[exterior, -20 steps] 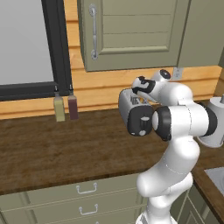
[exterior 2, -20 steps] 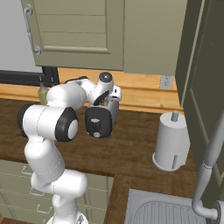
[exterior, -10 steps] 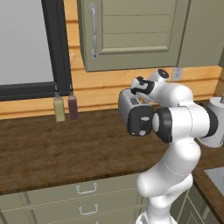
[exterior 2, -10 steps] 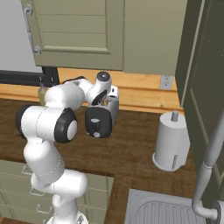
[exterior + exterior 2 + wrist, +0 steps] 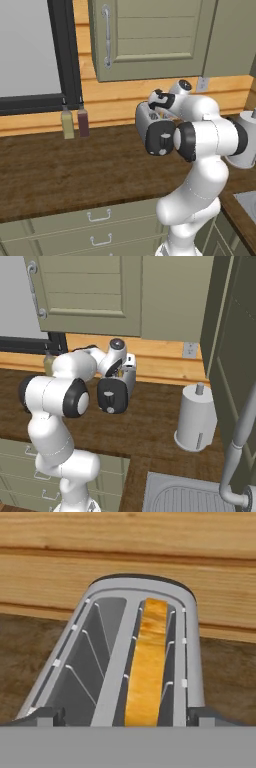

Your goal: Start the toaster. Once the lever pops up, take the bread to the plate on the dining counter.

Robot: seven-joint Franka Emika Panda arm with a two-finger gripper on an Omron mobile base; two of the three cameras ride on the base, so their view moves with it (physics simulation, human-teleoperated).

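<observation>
The silver-white toaster [image 5: 149,120] [image 5: 129,378] stands on the wooden kitchen counter by the back wall, its black end panel [image 5: 112,396] facing me. In the hand view I look down into the toaster [image 5: 140,592]. One tan slice of bread [image 5: 147,667] sits deep in the right slot, and the left slot holds nothing. My gripper [image 5: 161,101] [image 5: 120,370] [image 5: 127,716] hovers just above the toaster top, open, with a fingertip [image 5: 47,714] outside each long side. The plate and the dining counter are out of view.
Two bottles [image 5: 74,122] stand at the wall left of the toaster. A paper towel roll [image 5: 196,418] stands to its right, beside a sink [image 5: 190,496] and faucet [image 5: 242,421]. A wall cabinet [image 5: 150,40] hangs close above. Drawers [image 5: 100,230] front the counter.
The hand has shifted only very slightly above the toaster. The bread and toaster have not moved.
</observation>
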